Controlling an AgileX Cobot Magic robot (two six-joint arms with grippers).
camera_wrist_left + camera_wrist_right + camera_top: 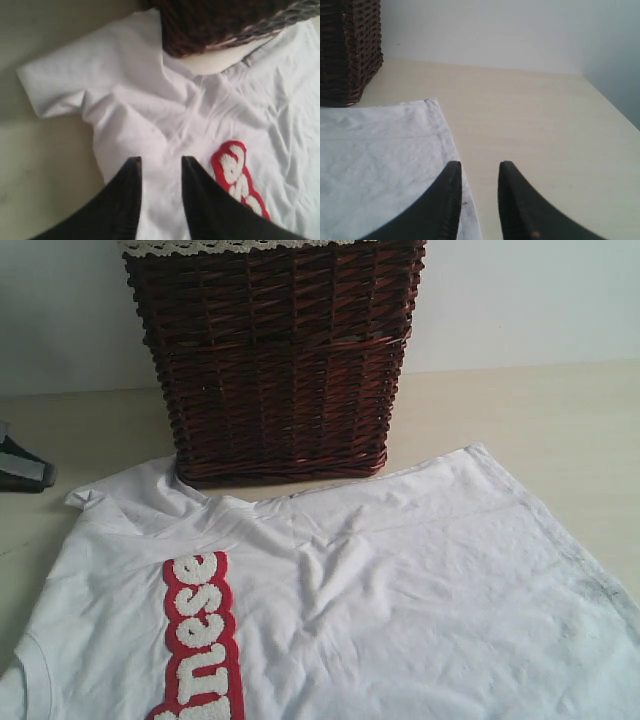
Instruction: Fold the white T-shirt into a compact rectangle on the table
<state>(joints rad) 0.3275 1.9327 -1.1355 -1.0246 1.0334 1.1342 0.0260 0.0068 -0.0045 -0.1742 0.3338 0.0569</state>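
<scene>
The white T-shirt lies spread and wrinkled on the table, its red patch band with fuzzy white letters running towards the front. In the left wrist view my left gripper hovers open over the shirt near one short sleeve, beside the red patch; nothing is pinched between its fingers. In the right wrist view my right gripper stands open over the shirt's hem edge, one finger above cloth, the other above bare table.
A dark wicker basket with cream lace trim stands behind the shirt, its base touching the shirt's back edge. A dark grey object shows at the left edge. A pale wall closes the table's far side.
</scene>
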